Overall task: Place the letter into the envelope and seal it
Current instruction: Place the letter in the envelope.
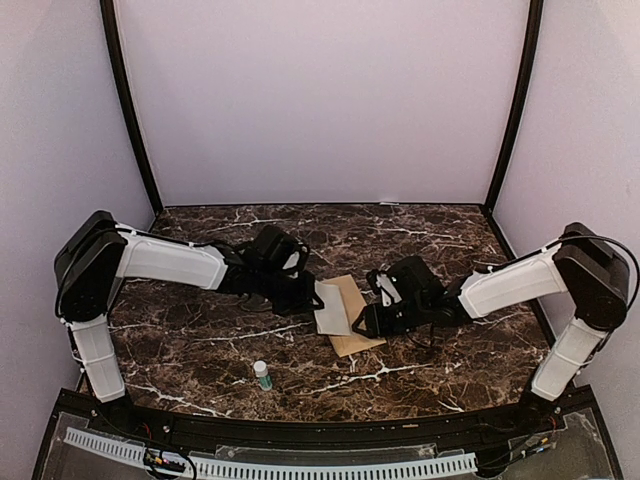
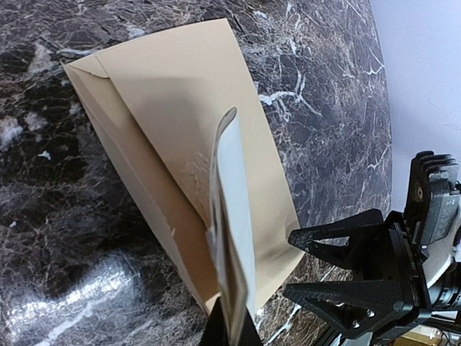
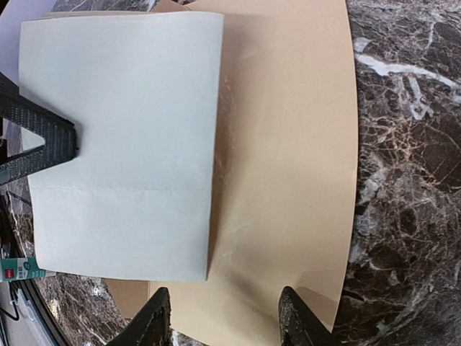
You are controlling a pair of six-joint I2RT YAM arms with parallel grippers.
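The tan envelope lies flat on the marble table, its flap folded back. My left gripper is shut on the white folded letter and holds it on edge, tilted over the envelope's left part. In the right wrist view the letter covers the envelope's left half. My right gripper is open, its fingertips spread just over the envelope's near edge; nothing sits between them. From the left wrist view that gripper stands at the envelope's corner.
A small glue bottle with a green label stands near the front edge, left of the envelope, and shows again in the right wrist view. The dark marble table is walled on three sides.
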